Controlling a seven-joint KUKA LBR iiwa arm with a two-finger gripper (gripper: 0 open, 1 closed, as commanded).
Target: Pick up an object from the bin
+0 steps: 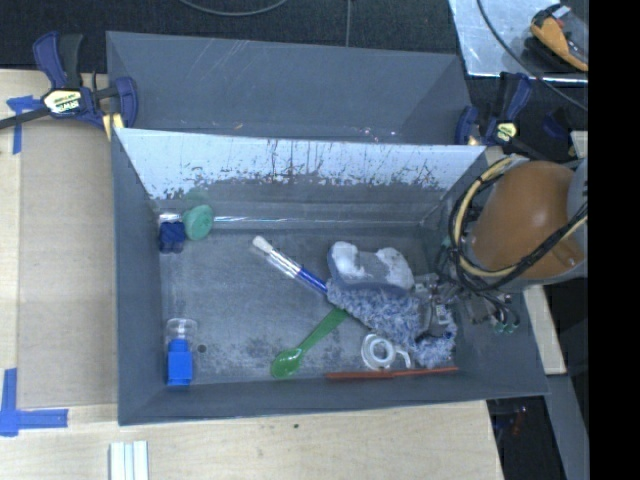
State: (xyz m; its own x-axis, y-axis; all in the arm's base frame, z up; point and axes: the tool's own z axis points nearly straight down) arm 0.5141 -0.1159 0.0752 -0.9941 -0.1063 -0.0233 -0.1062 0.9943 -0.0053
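The robot arm [525, 218], its wrist under a rounded orange cover looped with dark cables, reaches over the right wall of the grey metal bin [140, 308] and bends downward to the floor at the right end. The hand [438, 320] hangs low there, at the right edge of a blue speckled cloth [385, 313] that lies crumpled on the right part of the bin's floor. It appears to touch or nearly touch the cloth. How far the hand is open cannot be told, since its dark parts blend with the cables and the cloth beneath, and nothing can be seen held in it.

A pale crumpled wad [370, 263] rests against the cloth's upper edge. A white ring [380, 351] lies just below the cloth, with a thin red stick [390, 373] along the near wall beside it. A white-and-blue brush [285, 263] runs slantwise under the cloth's left corner, and a green spoon [310, 343] angles away from the same corner. Well apart, at the left, lie a small clear bottle with a blue cap [180, 353] and, in the far left corner, a teal round piece with a blue one [185, 228] beside it.
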